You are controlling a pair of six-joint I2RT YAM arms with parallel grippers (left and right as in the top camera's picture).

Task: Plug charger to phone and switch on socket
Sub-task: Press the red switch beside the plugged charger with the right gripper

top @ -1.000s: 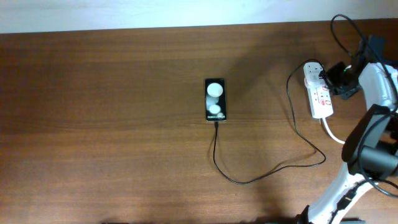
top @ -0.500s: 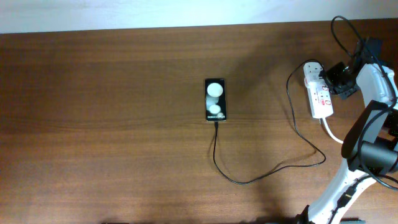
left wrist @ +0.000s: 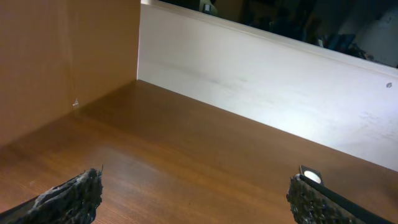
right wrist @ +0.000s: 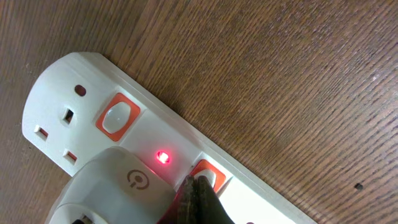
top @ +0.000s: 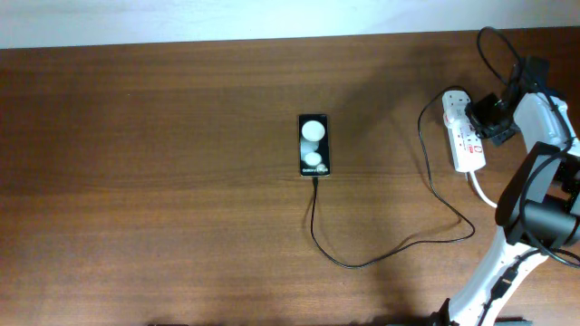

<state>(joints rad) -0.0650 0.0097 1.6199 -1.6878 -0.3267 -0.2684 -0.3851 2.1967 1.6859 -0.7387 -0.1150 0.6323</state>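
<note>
The black phone (top: 314, 145) lies face up mid-table, two white blobs on its screen. The thin black charger cable (top: 381, 256) runs from the phone's near end in a loop to the white plug head (right wrist: 118, 186) seated in the white power strip (top: 463, 134) at the far right. My right gripper (right wrist: 198, 186) is shut, its tips pressed on a white switch in a red frame (right wrist: 208, 176). A red light (right wrist: 163, 157) glows beside it. My left gripper (left wrist: 196, 202) is open and empty; the phone's corner (left wrist: 311, 177) shows by its right finger.
The strip's thick white cord (top: 485, 195) runs toward the table's near right edge. A second switch (right wrist: 117, 117) and an empty socket (right wrist: 59, 124) sit at the strip's end. A white wall (left wrist: 261, 81) borders the table's far side.
My right gripper has moved down onto the power strip. Phone and cable have not moved.
</note>
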